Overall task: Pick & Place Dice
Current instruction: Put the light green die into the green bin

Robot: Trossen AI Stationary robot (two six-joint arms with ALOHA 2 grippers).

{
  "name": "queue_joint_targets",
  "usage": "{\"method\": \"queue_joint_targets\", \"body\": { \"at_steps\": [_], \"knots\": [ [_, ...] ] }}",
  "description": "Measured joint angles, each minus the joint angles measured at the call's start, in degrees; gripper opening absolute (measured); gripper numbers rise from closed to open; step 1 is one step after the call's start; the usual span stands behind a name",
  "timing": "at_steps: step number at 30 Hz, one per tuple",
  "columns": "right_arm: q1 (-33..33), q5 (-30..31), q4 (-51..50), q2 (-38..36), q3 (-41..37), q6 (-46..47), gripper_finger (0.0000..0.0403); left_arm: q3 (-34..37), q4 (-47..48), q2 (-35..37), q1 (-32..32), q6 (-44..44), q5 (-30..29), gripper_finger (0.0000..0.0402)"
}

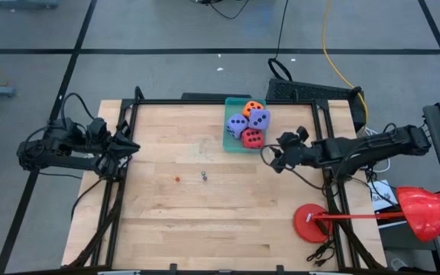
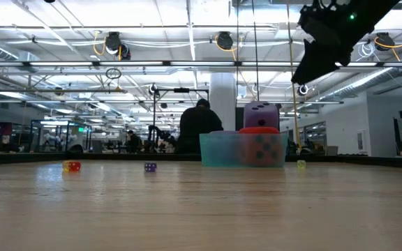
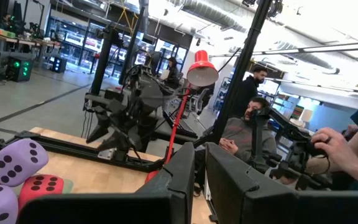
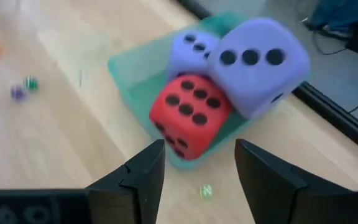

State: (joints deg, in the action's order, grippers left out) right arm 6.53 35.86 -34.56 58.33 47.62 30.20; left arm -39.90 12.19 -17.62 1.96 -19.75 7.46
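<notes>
All four big dice sit piled in the teal tray (image 1: 230,136) at the far edge of my table (image 1: 205,214): the red die (image 1: 252,137) nearest me, one purple die (image 1: 237,124) to its left, the other purple die (image 1: 260,118) riding high, and the orange die (image 1: 253,106) at the back. They look like soft foam cubes with rounded corners and dark pips; the tray is translucent, thin-walled and rectangular.

My right gripper (image 1: 278,159) hangs above the wood just right of the tray, its fingers (image 4: 135,177) spread and empty, the red die showing through the gap. My left gripper (image 1: 131,145) waits over the left rail, its fingers (image 3: 179,171) a narrow slit apart and empty.

The pale plank top lies wide and bare toward me, save a few tiny dice (image 1: 204,176) mid-table. A black frame (image 1: 121,191) borders the sides.
</notes>
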Motion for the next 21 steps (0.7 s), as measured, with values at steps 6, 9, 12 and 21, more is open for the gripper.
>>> {"method": "queue_joint_targets", "body": {
  "at_steps": [6,9,12,21],
  "knots": [
    [-5.0,-8.3,-1.8,2.7,-0.9,-10.6,0.0183,0.0,0.0,0.0,0.0,0.0,0.0,0.0047],
    [-7.6,-11.9,0.2,4.4,-3.6,-15.5,0.0183,0.0,0.0,0.0,0.0,0.0,0.0,0.0047],
    [-10.1,-17.0,3.6,5.3,-7.0,-16.1,0.0183,0.0,0.0,0.0,0.0,0.0,0.0,0.0047],
    [-16.3,-24.9,17.0,5.0,-15.5,-15.3,0.0183,0.0,0.0,0.0,0.0,0.0,0.0,0.0047]
  ]
}}
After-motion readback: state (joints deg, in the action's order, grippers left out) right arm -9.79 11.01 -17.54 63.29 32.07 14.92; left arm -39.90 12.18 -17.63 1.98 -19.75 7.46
